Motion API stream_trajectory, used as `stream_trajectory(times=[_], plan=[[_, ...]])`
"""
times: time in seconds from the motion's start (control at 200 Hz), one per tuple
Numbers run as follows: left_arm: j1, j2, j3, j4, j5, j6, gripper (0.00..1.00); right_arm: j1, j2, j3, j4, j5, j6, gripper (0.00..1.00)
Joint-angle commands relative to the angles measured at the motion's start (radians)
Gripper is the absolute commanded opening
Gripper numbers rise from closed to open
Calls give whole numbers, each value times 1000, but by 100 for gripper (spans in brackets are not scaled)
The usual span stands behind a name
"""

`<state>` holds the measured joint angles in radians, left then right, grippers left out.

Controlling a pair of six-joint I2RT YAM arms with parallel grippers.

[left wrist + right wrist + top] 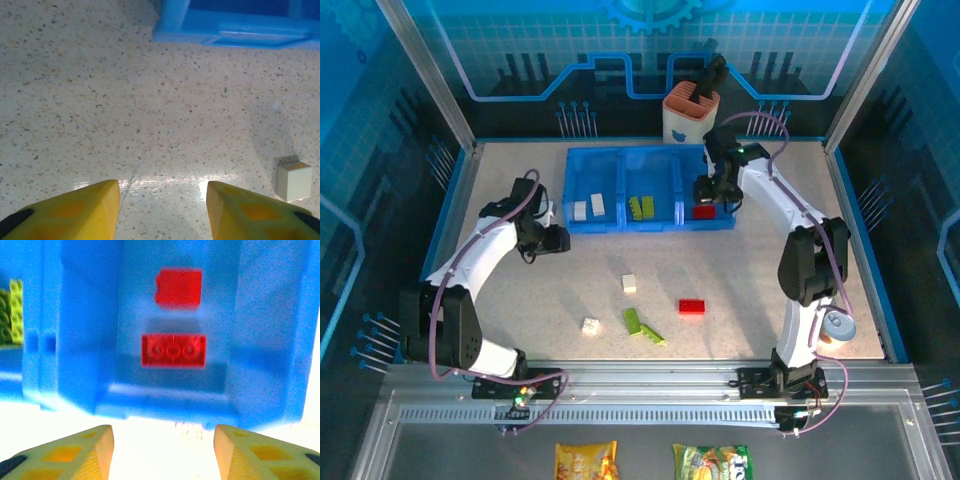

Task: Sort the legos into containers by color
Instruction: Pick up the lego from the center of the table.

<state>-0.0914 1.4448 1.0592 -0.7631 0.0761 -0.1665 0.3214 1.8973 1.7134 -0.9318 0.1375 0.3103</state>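
Left claw (558, 238): low over the table (760, 290), just off the tray's (650, 227) near left corner. Jaws partly open with a clear gap. Wrist view shows bare table between the fingers (75, 210). It holds nothing and touches nothing. A white brick (294, 181) lies to the right of the right finger, apart from it. The tray corner is ahead.

Right claw (708, 190): at the tray's right compartment. Jaws partly open, empty, fingers (70, 452) spread with nothing between. A red brick (173, 350) lies studs down on that compartment's floor, beyond the near wall. A red shape (179, 287) sits further in, blurred. Brick or reflection, cannot tell.

Tray, top view: white pair (588, 207) in the left compartment, green bricks (640, 206) in the middle, red in the right.

Loose on the table near the tray: two loose whites (629, 284) (590, 326) well apart, a green pair (632, 320) touching end to end, and a loose red (692, 307) to their right.

Cup (690, 115) stands behind the tray.
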Motion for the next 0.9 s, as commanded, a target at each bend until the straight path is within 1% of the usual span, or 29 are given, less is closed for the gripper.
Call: stream_trajectory(times=[0.0, 0.195, 0.385, 0.56, 0.665, 0.745, 0.895], plan=[[-47, -26, 48, -50, -5, -47, 50, 24, -109, -117, 35, -18, 46, 56], [-153, -1, 107, -88, -42, -128, 51, 46, -244, -310, 68, -14, 91, 56], [-267, 40, 146, -74, -68, -257, 52, 49, -345, -423, 68, 29, 108, 56], [-378, 107, 180, -50, -111, -367, 52, 45, -408, -473, 56, 55, 108, 56], [-441, 161, 207, -50, -143, -412, 55, 41, -427, -485, 48, 61, 104, 56], [-478, 203, 224, -54, -165, -448, 57, 38, -434, -487, 42, 63, 102, 56], [-538, 273, 248, -61, -209, -510, 57, 35, -439, -485, 36, 62, 97, 56]])
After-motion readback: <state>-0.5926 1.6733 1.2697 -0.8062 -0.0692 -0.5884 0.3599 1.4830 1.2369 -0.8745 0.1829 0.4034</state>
